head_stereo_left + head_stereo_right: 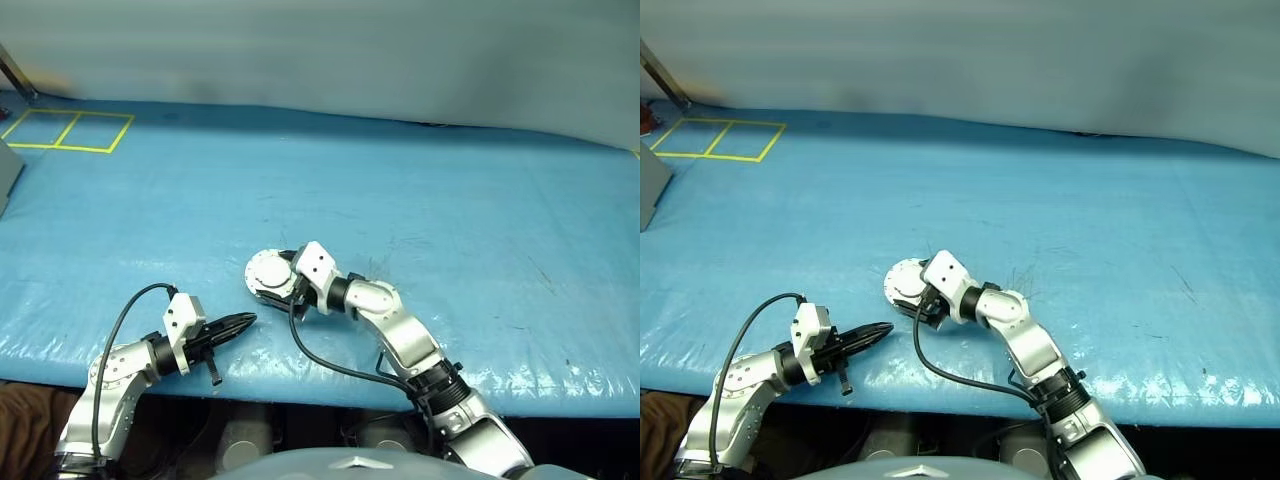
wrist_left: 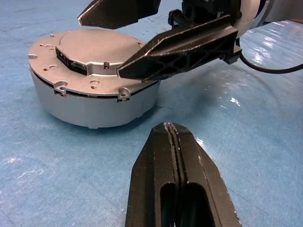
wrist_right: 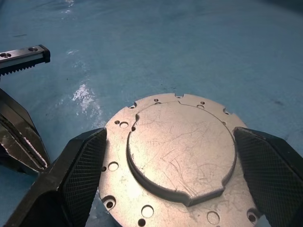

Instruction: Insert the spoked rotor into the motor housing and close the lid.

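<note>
The motor housing (image 2: 90,106) stands on the blue table as a grey round body. The lid (image 2: 90,52) sits flat on top of it, its plain silver face up, with small holes around the rim. The spoked rotor is hidden. My right gripper (image 3: 170,135) is open, one finger on each side of the lid (image 3: 180,151), just above its rim and apart from it. My left gripper (image 1: 245,320) is shut and empty, near the table's front edge. It points at the housing (image 1: 268,272) from a short way off.
Yellow tape rectangles (image 1: 65,130) mark the table's far left corner, and a grey box edge (image 1: 6,170) lies beside them. The table's front edge (image 1: 300,385) runs on the near side of both wrists. Black cables trail from each wrist.
</note>
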{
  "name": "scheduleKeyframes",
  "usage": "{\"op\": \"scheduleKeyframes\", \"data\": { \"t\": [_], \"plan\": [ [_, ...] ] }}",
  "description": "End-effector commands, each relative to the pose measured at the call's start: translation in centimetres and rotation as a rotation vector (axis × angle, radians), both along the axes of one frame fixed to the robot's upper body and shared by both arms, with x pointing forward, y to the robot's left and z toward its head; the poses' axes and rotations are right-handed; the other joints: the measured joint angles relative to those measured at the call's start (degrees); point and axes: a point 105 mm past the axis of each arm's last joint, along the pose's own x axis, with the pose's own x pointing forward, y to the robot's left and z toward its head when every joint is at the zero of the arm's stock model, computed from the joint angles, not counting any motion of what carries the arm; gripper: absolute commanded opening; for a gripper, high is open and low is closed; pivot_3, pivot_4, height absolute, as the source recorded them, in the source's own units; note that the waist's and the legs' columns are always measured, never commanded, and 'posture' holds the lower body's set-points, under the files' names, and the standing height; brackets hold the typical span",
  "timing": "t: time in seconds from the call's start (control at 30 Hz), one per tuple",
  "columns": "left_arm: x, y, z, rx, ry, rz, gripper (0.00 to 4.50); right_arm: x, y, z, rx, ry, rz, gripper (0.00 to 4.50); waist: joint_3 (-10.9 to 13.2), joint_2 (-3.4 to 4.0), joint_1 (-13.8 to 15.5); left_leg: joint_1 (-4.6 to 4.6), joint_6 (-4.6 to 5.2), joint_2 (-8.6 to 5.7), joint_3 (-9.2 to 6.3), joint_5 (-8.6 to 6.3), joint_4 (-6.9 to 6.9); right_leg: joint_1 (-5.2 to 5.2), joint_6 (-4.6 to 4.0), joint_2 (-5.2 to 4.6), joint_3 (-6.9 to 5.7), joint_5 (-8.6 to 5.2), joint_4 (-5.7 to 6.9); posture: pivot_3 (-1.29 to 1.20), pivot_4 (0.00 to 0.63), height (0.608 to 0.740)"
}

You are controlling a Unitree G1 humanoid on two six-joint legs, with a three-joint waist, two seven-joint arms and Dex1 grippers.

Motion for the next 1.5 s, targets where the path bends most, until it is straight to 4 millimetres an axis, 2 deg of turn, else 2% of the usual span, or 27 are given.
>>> {"op": "scheduleKeyframes", "data": {
  "t": [0.03,0.07,0.17,0.27,0.63,0.93,1.13,1.3,1.5],
  "plan": [
    [0.1,0.2,0.4,0.007,-0.035,0.004,0.00,0.1,0.4,0.9,0.012,-0.036,0.010,4.48,0.00,0.00,0.00,0.00,0.00,0.00,0.00,0.00,0.00,0.00,0.00,0.00,0.00,0.00,0.00,0.00,0.150,0.740],
    [0.1,0.2,0.4,0.008,-0.034,0.004,0.00,0.1,0.3,0.8,0.013,-0.033,0.008,4.48,0.00,0.00,0.00,0.00,0.00,0.00,0.00,0.00,0.00,0.00,0.00,0.00,0.00,0.00,0.00,0.00,0.150,0.740],
    [0.1,0.2,0.4,0.008,-0.035,0.003,0.00,0.2,0.2,0.8,0.012,-0.030,0.000,3.89,0.00,0.00,-0.01,0.00,0.00,0.00,0.00,0.00,0.00,0.00,0.00,0.00,0.00,0.00,0.00,0.00,0.150,0.740],
    [0.1,0.2,0.4,0.009,-0.037,0.002,0.00,0.3,0.1,0.8,0.012,-0.028,-0.007,2.99,0.00,0.00,-0.01,0.00,-0.01,0.00,0.00,0.00,-0.01,0.00,0.00,-0.01,0.00,0.00,0.00,0.00,0.150,0.740],
    [0.1,0.1,0.3,0.007,-0.032,0.001,0.00,0.5,0.1,1.2,0.014,-0.019,-0.021,2.99,0.00,0.00,-0.01,0.00,-0.01,0.00,0.00,-0.01,-0.01,-0.01,-0.01,-0.02,-0.01,0.00,-0.01,0.00,0.150,0.740],
    [0.1,0.2,0.2,0.008,-0.028,0.006,0.00,0.7,0.0,0.7,-0.097,-0.032,-0.028,2.99,0.00,0.01,-0.02,0.01,0.00,0.00,-0.01,-0.02,-0.01,-0.02,-0.01,-0.03,-0.01,0.00,0.00,0.00,0.150,0.740],
    [0.2,0.2,0.2,0.010,-0.033,0.010,0.00,0.9,-0.8,-2.0,-0.244,0.053,-0.085,2.99,-0.02,0.04,-0.15,0.04,-0.01,0.01,-0.02,-0.01,-0.02,-0.01,-0.01,-0.05,-0.01,0.00,0.01,0.00,0.150,0.740],
    [0.5,0.3,0.5,0.000,-0.050,0.034,0.00,1.2,-1.6,-3.3,-0.254,0.135,-0.127,2.99,-0.08,0.10,-0.21,0.12,-0.03,0.01,-0.03,0.00,-0.02,0.05,-0.02,-0.09,-0.02,0.00,0.03,0.00,0.150,0.740],
    [2.2,0.5,1.8,-0.048,-0.119,0.132,0.00,1.1,-2.1,-3.7,-0.224,0.177,-0.145,2.99,-0.16,0.14,0.03,0.15,-0.04,0.02,-0.05,0.01,-0.02,0.09,-0.05,-0.12,-0.06,0.03,0.04,0.00,0.150,0.740]
  ]
}}
